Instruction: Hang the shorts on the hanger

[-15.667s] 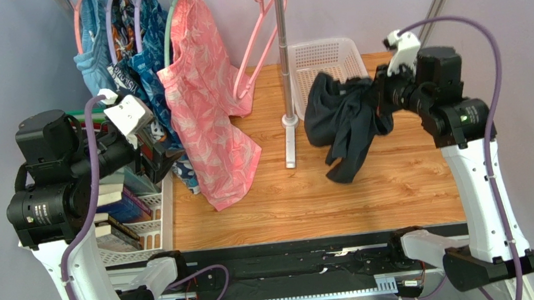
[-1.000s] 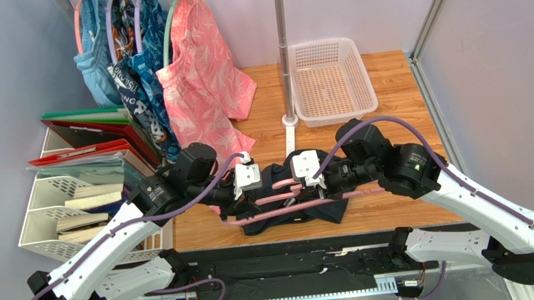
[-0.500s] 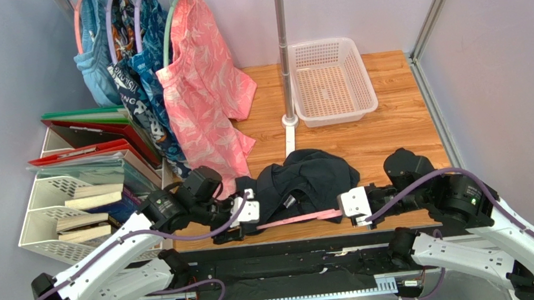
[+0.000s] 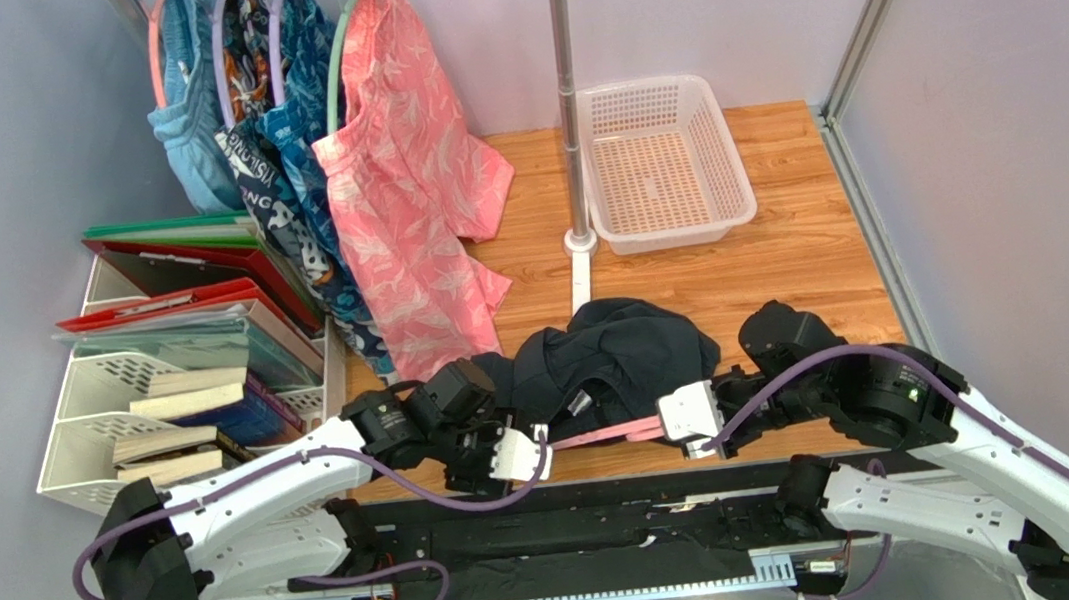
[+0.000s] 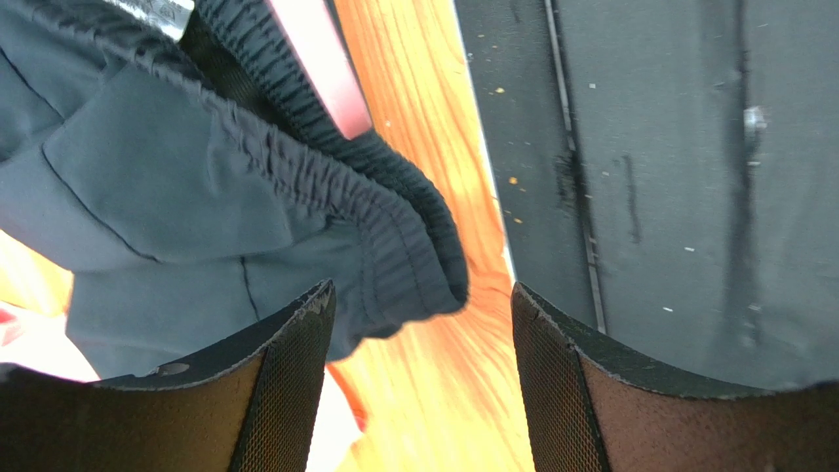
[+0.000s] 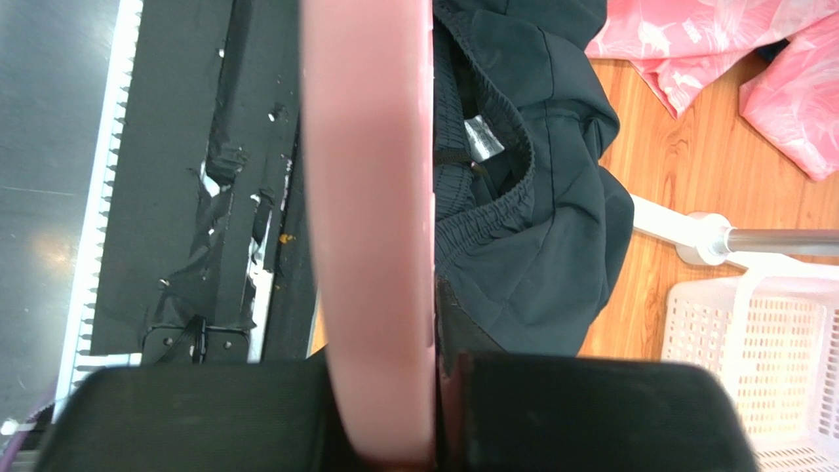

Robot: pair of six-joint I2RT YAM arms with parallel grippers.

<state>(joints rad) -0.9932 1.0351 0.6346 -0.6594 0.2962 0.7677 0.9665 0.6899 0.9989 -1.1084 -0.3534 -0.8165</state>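
Observation:
The black shorts (image 4: 608, 355) lie bunched on the wooden table near its front edge, beneath the pink hanger (image 4: 605, 434), whose bar runs left to right over their waistband. My right gripper (image 4: 693, 415) is shut on the right end of the hanger; in the right wrist view (image 6: 433, 418) the pink bar (image 6: 369, 197) sits clamped between the jaws, with the shorts (image 6: 537, 206) beyond. My left gripper (image 4: 517, 453) is open at the hanger's left end. In the left wrist view (image 5: 419, 393) the shorts' waistband (image 5: 295, 187) and the pink bar (image 5: 320, 59) lie just past the fingertips, with nothing between them.
A white basket (image 4: 665, 165) stands at the back right. The clothes rack pole (image 4: 568, 115) stands mid-table, its foot behind the shorts. A pink leaf-print garment (image 4: 410, 209) and blue garments (image 4: 250, 136) hang at the left. File trays (image 4: 159, 403) sit at the far left. A black strip (image 4: 625, 509) borders the near edge.
Both arms have drawn back toward the near edge since a second ago. In the last half second the left gripper has shifted right along the hanger; the right one has shifted slightly left.

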